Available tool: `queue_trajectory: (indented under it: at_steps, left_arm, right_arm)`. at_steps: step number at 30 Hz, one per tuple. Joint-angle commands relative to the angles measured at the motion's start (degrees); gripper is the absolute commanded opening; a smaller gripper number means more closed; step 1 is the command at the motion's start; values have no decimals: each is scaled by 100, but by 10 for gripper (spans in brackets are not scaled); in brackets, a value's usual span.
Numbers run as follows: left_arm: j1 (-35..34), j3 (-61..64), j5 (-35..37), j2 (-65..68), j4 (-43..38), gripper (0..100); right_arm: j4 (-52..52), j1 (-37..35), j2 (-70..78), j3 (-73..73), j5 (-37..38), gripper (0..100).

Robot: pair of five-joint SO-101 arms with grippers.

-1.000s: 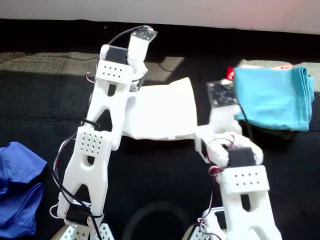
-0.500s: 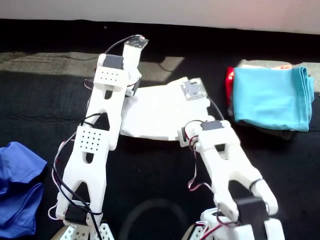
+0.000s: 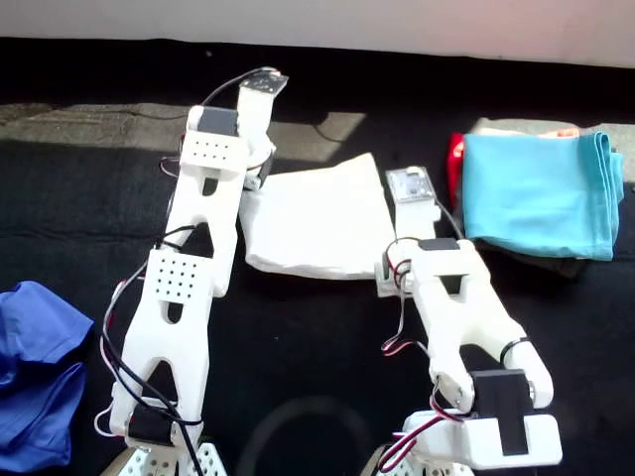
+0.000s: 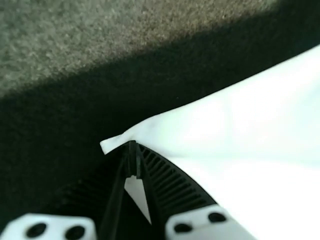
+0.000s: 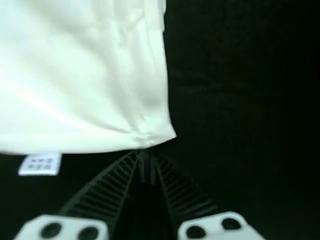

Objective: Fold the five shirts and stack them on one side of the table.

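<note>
The left gripper [image 4: 131, 152] is squeezed tight on one corner of the flat white cloth shirt [image 3: 317, 223]. The right gripper [image 5: 145, 157] is squeezed tight on another corner. The shirt lies spread between them. A folded teal cloth shirt [image 3: 536, 193] sits just past the right gripper.
</note>
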Motion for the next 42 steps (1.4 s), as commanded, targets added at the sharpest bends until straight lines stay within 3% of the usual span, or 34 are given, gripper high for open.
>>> queue_trajectory:
  at_steps: [1, 5, 10, 17, 22, 28, 35, 42]
  left_arm:
    - [31, -92, 18, -831, 422, 9]
    - [268, -48, 35, -1402, 1029, 9]
    - [303, 576, 536, -2281, 1081, 9]
    - [338, 4145, 870, -4066, 1055, 9]
    - [620, 6466, 870, -4875, -360, 9]
    - [927, 8013, 879, -5314, -1820, 9]
    - [927, 8690, 879, -5305, -2462, 9]
    - [936, 8884, 879, -5305, -2716, 9]
  right_arm:
    - [330, -31, -927, -110, -44, 6]
    - [585, -13, -2105, -119, -44, 6]
    - [470, -4, -2712, -374, -44, 6]
    - [708, 48, -1508, -2237, -53, 6]
    - [690, 40, 286, -3565, -53, 6]
    - [971, 13, 2308, -5226, -53, 6]
    - [1719, -330, 3187, -7029, -62, 6]
    - [1719, -532, 4347, -7363, -62, 6]
